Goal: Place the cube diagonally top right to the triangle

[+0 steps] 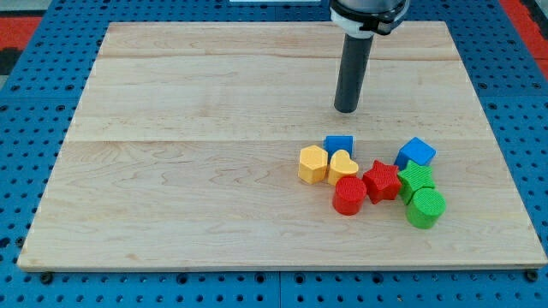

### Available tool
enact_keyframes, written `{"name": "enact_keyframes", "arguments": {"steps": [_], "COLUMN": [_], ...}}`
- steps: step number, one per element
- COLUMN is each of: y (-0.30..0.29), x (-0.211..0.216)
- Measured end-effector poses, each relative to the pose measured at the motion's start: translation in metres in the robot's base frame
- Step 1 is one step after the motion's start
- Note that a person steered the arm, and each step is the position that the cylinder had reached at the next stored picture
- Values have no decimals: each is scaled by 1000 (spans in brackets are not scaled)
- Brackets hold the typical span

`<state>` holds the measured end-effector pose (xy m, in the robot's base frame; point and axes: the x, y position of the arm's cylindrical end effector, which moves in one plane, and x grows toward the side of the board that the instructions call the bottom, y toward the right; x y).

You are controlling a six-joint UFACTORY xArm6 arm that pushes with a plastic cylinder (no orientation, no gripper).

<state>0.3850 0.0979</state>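
The blue cube (pixel 415 153) sits at the right of a cluster of blocks in the board's lower right part. A second blue block (pixel 339 144), seemingly the triangle, sits at the cluster's top left, behind the yellow heart (pixel 342 167). The cube is to the right of the triangle and slightly lower. My tip (pixel 346 110) stands on the board just above the triangle, a small gap away, touching no block. The cube lies to the tip's lower right.
The cluster also holds a yellow hexagon (pixel 312 163), a red cylinder (pixel 348 196), a red star (pixel 381 180), a green star (pixel 416 179) touching the cube from below, and a green cylinder (pixel 425 208). The wooden board (pixel 188 171) lies on a blue pegboard.
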Motion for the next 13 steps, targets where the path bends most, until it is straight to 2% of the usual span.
{"name": "enact_keyframes", "arguments": {"steps": [1,2,3,4,5,7,9,10,11,13], "y": [0,29,127,169,176,148,31,28,23,65], "x": [4,9,8,82,131,122,106,79,72,107]}}
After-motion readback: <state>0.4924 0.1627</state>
